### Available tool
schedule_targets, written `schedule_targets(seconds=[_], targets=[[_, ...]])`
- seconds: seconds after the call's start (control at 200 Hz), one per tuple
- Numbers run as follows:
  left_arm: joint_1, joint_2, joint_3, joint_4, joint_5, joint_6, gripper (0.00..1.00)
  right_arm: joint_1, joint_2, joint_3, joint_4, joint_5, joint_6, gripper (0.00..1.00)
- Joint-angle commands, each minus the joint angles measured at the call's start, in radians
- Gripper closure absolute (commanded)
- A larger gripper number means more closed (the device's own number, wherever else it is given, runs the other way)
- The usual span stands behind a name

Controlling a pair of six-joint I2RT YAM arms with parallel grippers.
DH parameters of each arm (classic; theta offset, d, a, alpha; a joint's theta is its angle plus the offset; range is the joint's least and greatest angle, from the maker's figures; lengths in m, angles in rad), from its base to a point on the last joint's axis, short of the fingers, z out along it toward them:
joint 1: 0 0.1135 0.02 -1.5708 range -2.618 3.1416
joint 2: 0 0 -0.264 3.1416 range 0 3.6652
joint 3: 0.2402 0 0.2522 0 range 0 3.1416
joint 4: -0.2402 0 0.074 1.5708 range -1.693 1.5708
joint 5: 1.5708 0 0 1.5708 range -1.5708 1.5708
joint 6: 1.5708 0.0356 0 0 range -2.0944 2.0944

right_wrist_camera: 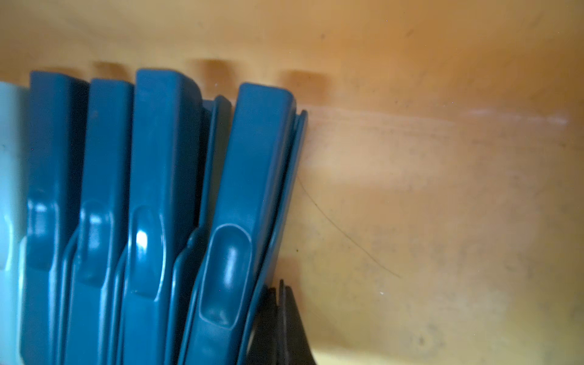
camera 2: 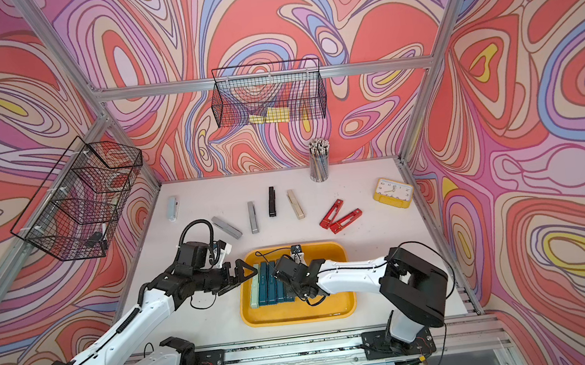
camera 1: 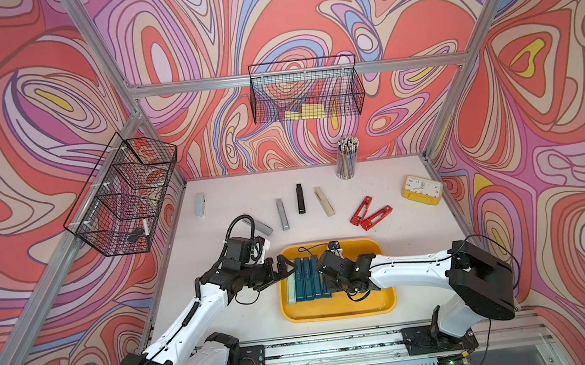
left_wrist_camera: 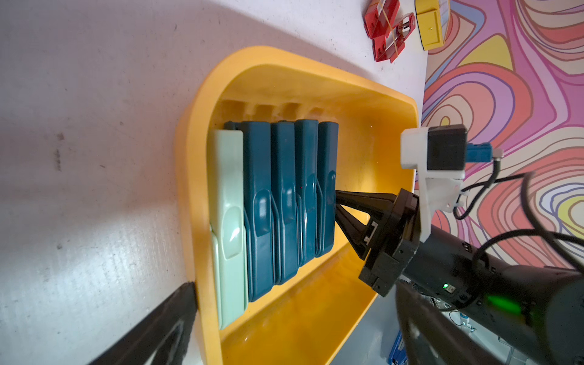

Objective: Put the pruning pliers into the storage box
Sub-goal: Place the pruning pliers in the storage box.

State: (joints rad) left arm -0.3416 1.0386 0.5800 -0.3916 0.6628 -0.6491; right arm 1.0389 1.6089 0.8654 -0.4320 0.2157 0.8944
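Observation:
The yellow storage box (camera 1: 370, 301) (camera 2: 333, 306) holds a pale green pruning plier (camera 1: 291, 291) (left_wrist_camera: 227, 221) and several teal ones (camera 1: 306, 278) (camera 2: 270, 282) (right_wrist_camera: 158, 189) on edge in a row. My right gripper (camera 1: 320, 271) (left_wrist_camera: 336, 197) (right_wrist_camera: 281, 290) is shut and empty, its tips against the side of the outermost teal one. My left gripper (camera 1: 282, 273) (camera 2: 240, 279) (left_wrist_camera: 295, 290) stands open and empty at the box's left rim. Grey (camera 1: 282, 214), black (camera 1: 300, 198), beige (camera 1: 324, 201) and red (camera 1: 360, 210) pliers lie on the table behind.
A yellow clock (camera 1: 422, 190) sits at the back right and a cup of pencils (camera 1: 347, 163) at the back. Black wire baskets hang on the rear wall (camera 1: 305, 93) and the left wall (camera 1: 126, 201). A pale grey plier (camera 1: 200, 206) lies far left.

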Motion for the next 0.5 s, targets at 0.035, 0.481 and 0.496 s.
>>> schedule_targets(seconds=[0.035,0.481,0.496], targets=[[-0.009,0.009,0.001,0.028,-0.008,-0.008,0.01,-0.005,0.024,0.011,0.022,-0.006,-0.014,1.00],[-0.012,0.010,0.002,0.033,-0.013,-0.013,0.01,-0.005,0.034,0.023,0.020,-0.015,-0.022,1.00],[-0.011,0.010,0.003,0.034,-0.013,-0.014,0.01,-0.004,0.034,0.023,0.019,-0.016,-0.022,1.00]])
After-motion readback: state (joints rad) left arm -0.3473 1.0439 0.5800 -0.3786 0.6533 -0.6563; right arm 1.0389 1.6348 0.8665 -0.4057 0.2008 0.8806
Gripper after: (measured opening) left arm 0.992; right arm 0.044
